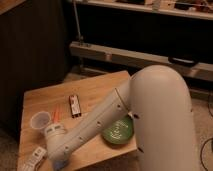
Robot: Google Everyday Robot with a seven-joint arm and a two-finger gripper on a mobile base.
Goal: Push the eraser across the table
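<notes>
The robot's white arm [95,127] reaches down and to the left from the large rounded shoulder housing in the foreground. It ends in the gripper [59,161], which hangs low over the near left part of the table [102,84], close to its front edge. The wrist above covers the gripper, which is nearly shut, so I cannot tell whether it holds anything thin.

The eraser [74,105], a small flat dark block with a pale face, lies on the wooden top well beyond the gripper and slightly to its right. It is clear of the arm and touches nothing else. A thin orange stick [56,114] lies between the gripper and the eraser, almost straight beyond the gripper and just left of the eraser. A clear plastic cup [40,121] stands beyond the gripper to its left, close to the wrist. A white ridged remote-like object [33,157] lies just beside the gripper on its left, at the table's near corner. A green bowl [118,131] sits to the gripper's right, partly behind the arm.
</notes>
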